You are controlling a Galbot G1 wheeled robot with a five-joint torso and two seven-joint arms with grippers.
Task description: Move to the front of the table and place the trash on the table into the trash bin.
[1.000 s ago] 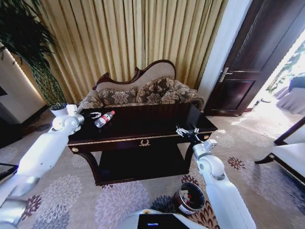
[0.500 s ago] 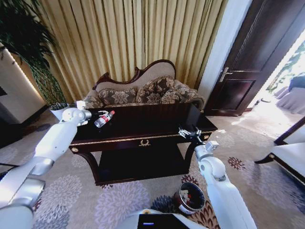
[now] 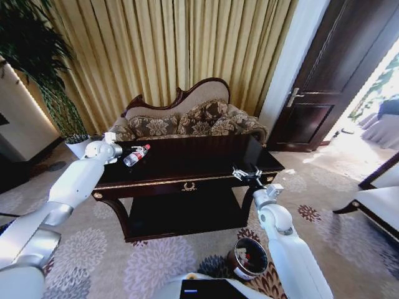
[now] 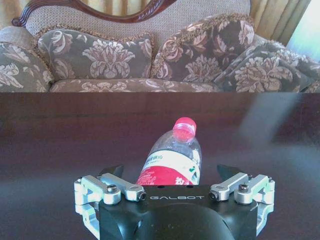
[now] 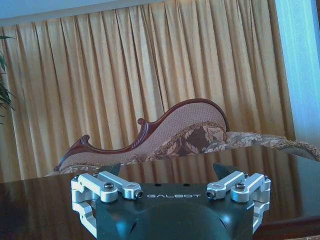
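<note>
From the head camera the table [image 3: 187, 163] sits square ahead, its gold centre emblem [image 3: 189, 185] facing the robot, with a patterned sofa [image 3: 187, 121] and gold curtains [image 3: 174, 50] behind it. The bottle [image 3: 136, 155] lies on its side on the tabletop at about ten o'clock from the emblem, red cap pointing toward the sofa. The left gripper [image 3: 122, 150] reaches over the table's left end and sits just beside the bottle's label; at this range the head view cannot settle how wide it stands. The left wrist view does: the left gripper [image 4: 170, 172] has its jaws spread wide, one dark fingertip on each side of the bottle [image 4: 171, 161], neither seen touching it, so it has hold of nothing. That view also shows the red label with white band, and the sofa cushions [image 4: 150, 55] beyond the table's far edge. The right gripper [image 3: 246, 172] hovers over the front right corner of the table, at about three o'clock from the emblem. Its wrist view shows the right gripper [image 5: 169, 170] also spread wide and empty, above bare glossy wood. The head view shows the trash bin [image 3: 248, 256] on the patterned carpet [image 3: 124, 261] at about five o'clock from the emblem, near the right forearm, with some scraps lying inside its reddish interior.
</note>
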